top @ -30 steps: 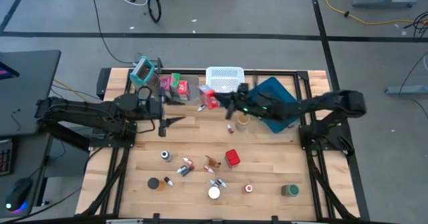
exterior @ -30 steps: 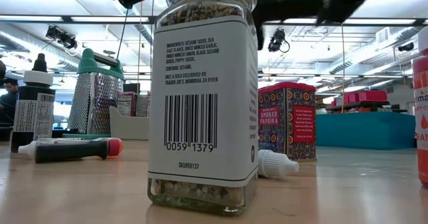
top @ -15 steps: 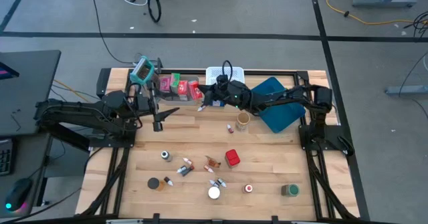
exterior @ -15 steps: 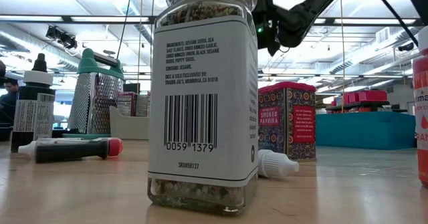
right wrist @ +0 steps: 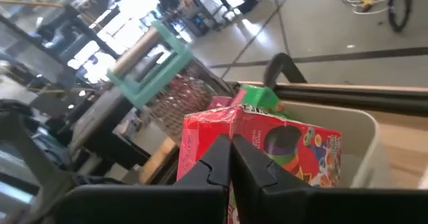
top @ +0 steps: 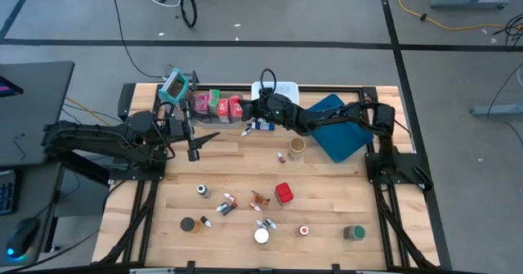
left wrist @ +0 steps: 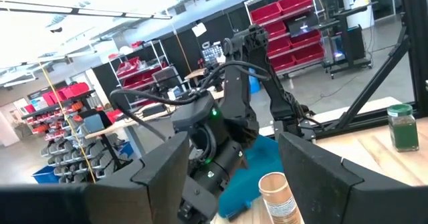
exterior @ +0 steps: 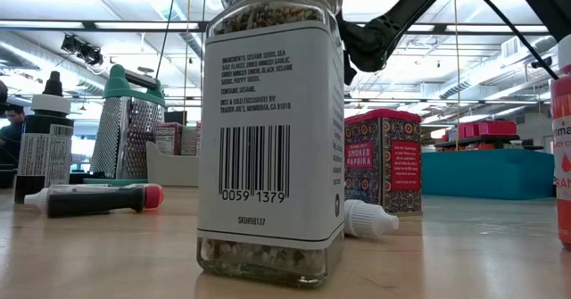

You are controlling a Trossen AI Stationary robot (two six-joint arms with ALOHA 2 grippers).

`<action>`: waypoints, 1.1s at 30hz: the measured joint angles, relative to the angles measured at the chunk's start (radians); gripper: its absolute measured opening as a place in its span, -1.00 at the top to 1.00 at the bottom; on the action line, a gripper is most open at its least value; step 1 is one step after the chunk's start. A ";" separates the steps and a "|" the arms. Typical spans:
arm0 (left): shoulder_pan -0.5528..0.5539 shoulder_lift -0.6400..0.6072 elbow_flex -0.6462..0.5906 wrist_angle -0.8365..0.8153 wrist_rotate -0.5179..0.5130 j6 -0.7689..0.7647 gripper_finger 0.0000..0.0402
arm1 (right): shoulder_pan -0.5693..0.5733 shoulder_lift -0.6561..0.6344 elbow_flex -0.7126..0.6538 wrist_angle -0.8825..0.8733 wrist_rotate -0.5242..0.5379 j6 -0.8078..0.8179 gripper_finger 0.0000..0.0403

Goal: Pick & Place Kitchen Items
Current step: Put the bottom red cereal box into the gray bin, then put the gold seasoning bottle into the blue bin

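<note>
cartons (top: 219, 105) in bin (right wrist: 348, 127), grater (top: 175, 85) beside

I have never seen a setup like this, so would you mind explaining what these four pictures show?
Two dark robot arms work at a wooden table. One camera looks straight down, one sits at tabletop height behind a spice jar, and one rides on each wrist. Small jars, cans and bottles lie scattered on the wood. The right gripper reaches to the red carton in the clear bin, fingers shut, pinching the carton's edge. The left gripper hovers open and empty near the grater.
</note>
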 joint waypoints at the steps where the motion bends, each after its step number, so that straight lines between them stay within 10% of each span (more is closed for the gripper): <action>1: 0.000 0.000 0.000 -0.001 0.000 0.000 -0.20 | 0.000 0.000 0.000 -0.004 0.010 0.012 0.95; 16: 0.000 0.000 0.000 0.000 0.000 0.000 -0.20 | -0.008 0.000 -0.001 -0.001 0.049 0.009 0.32; 33: 0.000 0.000 0.000 -0.001 0.000 -0.001 -0.20 | 0.004 -0.134 -0.002 -0.001 -0.342 -0.431 0.15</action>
